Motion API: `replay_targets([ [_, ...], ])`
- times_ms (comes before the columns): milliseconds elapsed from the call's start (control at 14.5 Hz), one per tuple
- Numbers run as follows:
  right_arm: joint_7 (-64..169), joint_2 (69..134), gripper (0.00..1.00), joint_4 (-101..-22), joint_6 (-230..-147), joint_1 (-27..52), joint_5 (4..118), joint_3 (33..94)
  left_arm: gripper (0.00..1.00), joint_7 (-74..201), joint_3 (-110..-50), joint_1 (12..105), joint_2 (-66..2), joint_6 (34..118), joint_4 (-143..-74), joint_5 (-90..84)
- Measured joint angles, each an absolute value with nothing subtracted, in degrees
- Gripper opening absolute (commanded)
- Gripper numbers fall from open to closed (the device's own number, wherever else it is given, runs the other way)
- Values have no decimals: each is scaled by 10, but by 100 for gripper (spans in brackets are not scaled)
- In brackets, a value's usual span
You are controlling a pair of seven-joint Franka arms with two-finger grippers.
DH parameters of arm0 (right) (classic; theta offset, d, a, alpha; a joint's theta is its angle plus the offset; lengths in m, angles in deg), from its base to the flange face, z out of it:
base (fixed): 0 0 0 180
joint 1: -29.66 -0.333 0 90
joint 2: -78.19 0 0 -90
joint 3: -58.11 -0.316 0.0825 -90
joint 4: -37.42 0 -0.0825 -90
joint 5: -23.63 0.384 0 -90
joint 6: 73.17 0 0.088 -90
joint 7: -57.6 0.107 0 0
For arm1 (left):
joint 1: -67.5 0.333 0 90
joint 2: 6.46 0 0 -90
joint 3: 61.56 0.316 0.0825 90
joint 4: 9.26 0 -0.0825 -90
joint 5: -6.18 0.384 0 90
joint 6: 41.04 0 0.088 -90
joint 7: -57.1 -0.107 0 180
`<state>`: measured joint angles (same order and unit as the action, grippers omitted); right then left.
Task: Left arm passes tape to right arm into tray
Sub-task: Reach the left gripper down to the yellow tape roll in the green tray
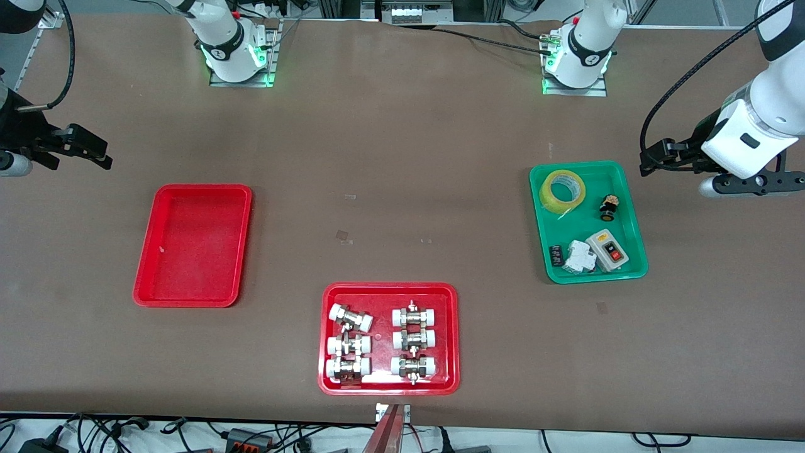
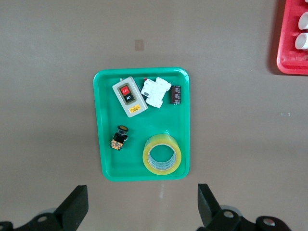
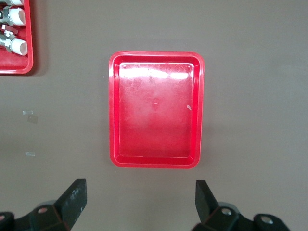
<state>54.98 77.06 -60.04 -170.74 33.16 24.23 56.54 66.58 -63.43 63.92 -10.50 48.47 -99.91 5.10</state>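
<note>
The yellow tape roll (image 1: 563, 190) lies flat in the green tray (image 1: 632, 214); it also shows in the left wrist view (image 2: 162, 157). My left gripper (image 1: 654, 158) hangs open and empty over bare table just off the green tray's edge, toward the left arm's end; its jaws (image 2: 142, 202) stand wide apart. The plain red tray (image 1: 192, 245) is empty, also in the right wrist view (image 3: 156, 109). My right gripper (image 1: 94, 151) hangs open and empty over bare table just off that tray's edge (image 3: 139, 197), toward the right arm's end.
The green tray also holds a grey switch box (image 1: 607, 250), a black-and-yellow button (image 1: 608, 207), white clips (image 1: 578, 257) and a small black part (image 1: 555, 254). A red tray of metal fittings (image 1: 388, 385) sits near the table's front edge.
</note>
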Motion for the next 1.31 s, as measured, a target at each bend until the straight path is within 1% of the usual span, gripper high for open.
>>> replay_targets([
  [482, 550, 769, 100, -600, -1707, 332, 242, 565, 100, 666, -634, 639, -108, 490, -1003, 51],
  [757, 550, 769, 100, -600, -1707, 332, 242, 565, 100, 666, -634, 638, -138, 502, -1017, 51],
  [826, 550, 769, 100, -600, -1707, 332, 242, 565, 100, 666, -634, 638, -145, 502, -1029, 51],
  [964, 550, 769, 100, -600, -1707, 332, 242, 565, 100, 666, -634, 639, -153, 510, -1075, 51],
  [1032, 550, 769, 100, -600, -1707, 332, 242, 566, 100, 666, -634, 640, -153, 528, -1107, 51],
  [1308, 550, 771, 100, -601, -1706, 332, 242, 566, 100, 665, -635, 639, -144, 659, -1246, 51],
])
